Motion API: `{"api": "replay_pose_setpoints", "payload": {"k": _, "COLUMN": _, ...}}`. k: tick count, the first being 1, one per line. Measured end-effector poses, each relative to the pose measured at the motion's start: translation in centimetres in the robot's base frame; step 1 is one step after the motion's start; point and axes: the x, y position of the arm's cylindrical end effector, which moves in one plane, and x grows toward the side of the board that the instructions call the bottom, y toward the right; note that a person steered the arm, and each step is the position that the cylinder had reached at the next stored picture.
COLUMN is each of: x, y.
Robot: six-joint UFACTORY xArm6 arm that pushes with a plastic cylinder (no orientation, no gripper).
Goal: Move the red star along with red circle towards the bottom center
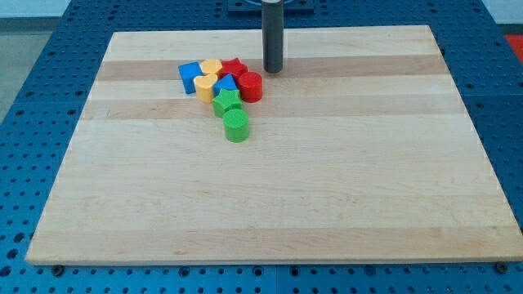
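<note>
The red star (pixel 234 67) and the red circle (pixel 251 86) sit in a tight cluster of blocks near the view's top, left of centre, on the wooden board (pixel 270 212). The star is at the cluster's top right; the circle is just below and right of it. My tip (pixel 272 70) rests on the board just right of the red star and above the red circle, a small gap away from both.
In the same cluster are a blue block (pixel 190 76) at the left, a yellow hexagon (pixel 211 68), a yellow block (pixel 205 86), a blue block (pixel 226 84), a green star (pixel 227 102) and a green circle (pixel 235 126) at the bottom.
</note>
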Motion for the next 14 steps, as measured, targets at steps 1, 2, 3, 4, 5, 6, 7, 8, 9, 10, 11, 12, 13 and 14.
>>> {"api": "replay_pose_setpoints", "payload": {"k": 1, "x": 0.0, "y": 0.1}}
{"api": "replay_pose_setpoints", "payload": {"k": 2, "x": 0.0, "y": 0.9}}
{"api": "replay_pose_setpoints", "payload": {"k": 3, "x": 0.0, "y": 0.9}}
{"api": "replay_pose_setpoints", "payload": {"k": 4, "x": 0.0, "y": 0.9}}
{"api": "replay_pose_setpoints", "payload": {"k": 5, "x": -0.4, "y": 0.9}}
{"api": "replay_pose_setpoints", "payload": {"k": 6, "x": -0.4, "y": 0.9}}
{"api": "replay_pose_setpoints", "payload": {"k": 7, "x": -2.5, "y": -2.0}}
{"api": "replay_pose_setpoints", "payload": {"k": 8, "x": -2.3, "y": -3.8}}
{"api": "replay_pose_setpoints", "payload": {"k": 9, "x": -2.3, "y": -3.8}}
{"api": "replay_pose_setpoints", "payload": {"k": 10, "x": -2.7, "y": -6.9}}
{"api": "replay_pose_setpoints", "payload": {"k": 11, "x": -3.0, "y": -9.3}}
{"api": "replay_pose_setpoints", "payload": {"k": 12, "x": -3.4, "y": -14.5}}
{"api": "replay_pose_setpoints", "payload": {"k": 13, "x": -3.4, "y": -15.1}}
{"api": "replay_pose_setpoints", "payload": {"k": 14, "x": -3.4, "y": -15.0}}
